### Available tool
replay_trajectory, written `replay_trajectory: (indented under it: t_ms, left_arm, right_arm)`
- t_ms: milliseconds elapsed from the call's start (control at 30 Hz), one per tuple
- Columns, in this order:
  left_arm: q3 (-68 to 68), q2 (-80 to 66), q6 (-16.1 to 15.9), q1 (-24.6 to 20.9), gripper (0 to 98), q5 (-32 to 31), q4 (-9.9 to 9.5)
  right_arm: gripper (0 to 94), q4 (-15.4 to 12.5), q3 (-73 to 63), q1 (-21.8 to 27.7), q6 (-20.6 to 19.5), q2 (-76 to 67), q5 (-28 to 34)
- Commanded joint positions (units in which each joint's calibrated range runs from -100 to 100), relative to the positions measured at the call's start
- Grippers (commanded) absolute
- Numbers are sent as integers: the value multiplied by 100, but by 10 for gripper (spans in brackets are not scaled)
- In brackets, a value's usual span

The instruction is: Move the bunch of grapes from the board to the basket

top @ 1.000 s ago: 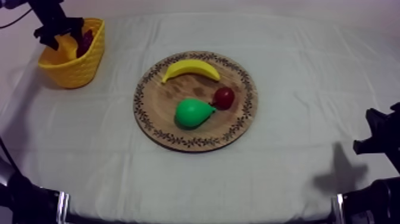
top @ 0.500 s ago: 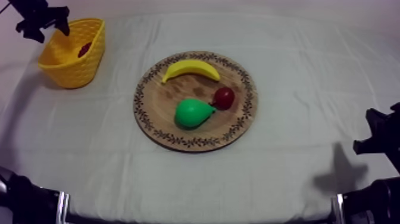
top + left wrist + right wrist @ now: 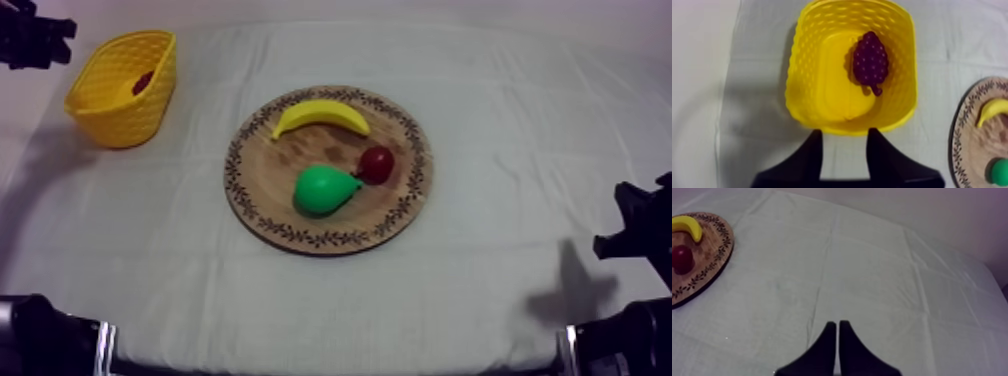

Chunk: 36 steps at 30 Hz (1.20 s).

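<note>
The purple bunch of grapes [image 3: 870, 62] lies inside the yellow basket [image 3: 797, 75], against its wall on the board's side. My left gripper [image 3: 845, 132] is open, empty and raised beyond the basket's far-left side. From above, the grapes [image 3: 143, 82] are a dark patch in the basket [image 3: 120, 120] at the far left, and the left gripper [image 3: 35, 40] hangs off the basket's outer left. The wooden board [image 3: 250, 190] holds no grapes. My right gripper [image 3: 837, 323] is shut over bare cloth, low at the right edge [image 3: 635, 235].
A banana [image 3: 320, 115], a green pear [image 3: 325, 190] and a small red fruit [image 3: 376, 164] lie on the board in mid-table. Bare cloth separates the basket from the board and stretches from the board to the right arm.
My left gripper has drawn up and leftward out of the basket, from over its inside to beyond its far-left side. The grapes stay in the basket. The right arm has not moved.
</note>
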Motion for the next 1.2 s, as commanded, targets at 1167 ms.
replay_trajectory:
  t_ms: [1167]
  left_arm:
    - [6919,-7719,206,876,0,-2513,-232]
  right_arm:
    - [3,0,-4,-1,0,0,0]
